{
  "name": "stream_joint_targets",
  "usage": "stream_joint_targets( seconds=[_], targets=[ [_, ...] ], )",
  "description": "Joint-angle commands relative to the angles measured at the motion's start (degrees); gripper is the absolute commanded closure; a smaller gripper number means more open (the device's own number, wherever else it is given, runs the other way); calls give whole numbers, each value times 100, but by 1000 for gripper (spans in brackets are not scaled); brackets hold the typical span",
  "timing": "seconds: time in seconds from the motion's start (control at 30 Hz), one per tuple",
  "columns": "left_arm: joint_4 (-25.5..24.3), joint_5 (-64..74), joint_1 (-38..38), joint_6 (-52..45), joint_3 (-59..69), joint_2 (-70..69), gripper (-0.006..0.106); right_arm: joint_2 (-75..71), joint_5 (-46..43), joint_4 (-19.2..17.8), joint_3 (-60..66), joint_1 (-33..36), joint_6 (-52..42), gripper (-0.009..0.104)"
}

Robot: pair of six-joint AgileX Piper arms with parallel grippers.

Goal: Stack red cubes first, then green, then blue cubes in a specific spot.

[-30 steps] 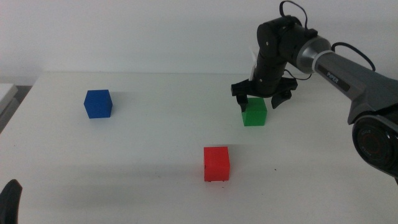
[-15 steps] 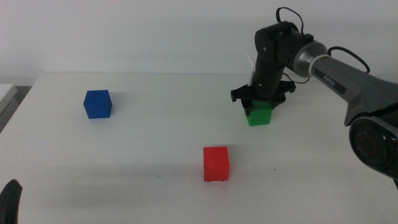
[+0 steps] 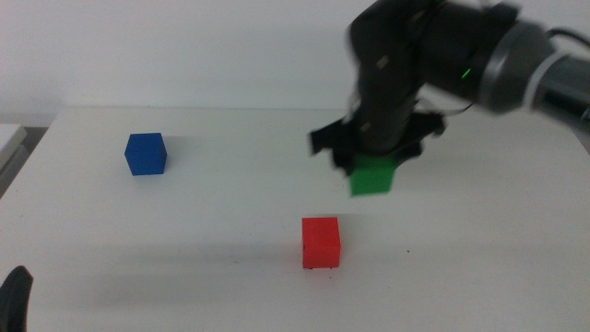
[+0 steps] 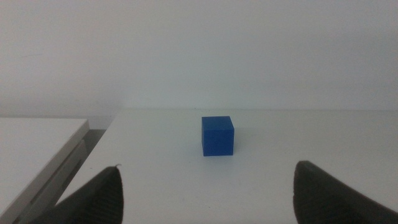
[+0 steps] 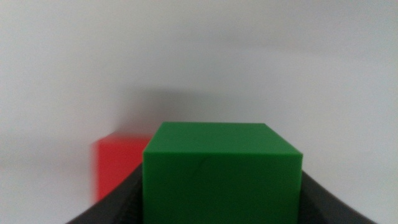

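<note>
Red cube is seen nearest, at lower centre of the middle view, standing alone on the white table; whether it covers the marked spot cannot be told. Just beyond and right of it, the green cube is held clear of the table, clamped between the jaws of the right gripper, which is blurred. Farther off, at upper left, the blue cube lies untouched. The left gripper waits at the frame's lower left, jaws spread apart. Each cube is judged light, rigid and matte-faced; opposite flat side faces are best gripped.
</note>
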State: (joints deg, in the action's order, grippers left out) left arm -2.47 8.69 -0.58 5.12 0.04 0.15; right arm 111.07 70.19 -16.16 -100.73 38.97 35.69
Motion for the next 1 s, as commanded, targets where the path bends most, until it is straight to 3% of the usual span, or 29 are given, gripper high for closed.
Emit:
stream_joint_targets(
  seconds=[0.0,0.13,0.27,0.97],
  targets=[
    [-11,-67,2,81,-4,-15,7,-97,-23,-101,131,376,529,94],
    [-11,-67,2,81,-4,-15,7,-97,-23,252,131,696,924,92],
    [-11,-67,2,81,-4,-15,7,-16,-23,-61,131,994,1323,92],
    [-11,-67,2,81,-4,-15,7,588,-354,4,131,723,1488,92]
  ],
)
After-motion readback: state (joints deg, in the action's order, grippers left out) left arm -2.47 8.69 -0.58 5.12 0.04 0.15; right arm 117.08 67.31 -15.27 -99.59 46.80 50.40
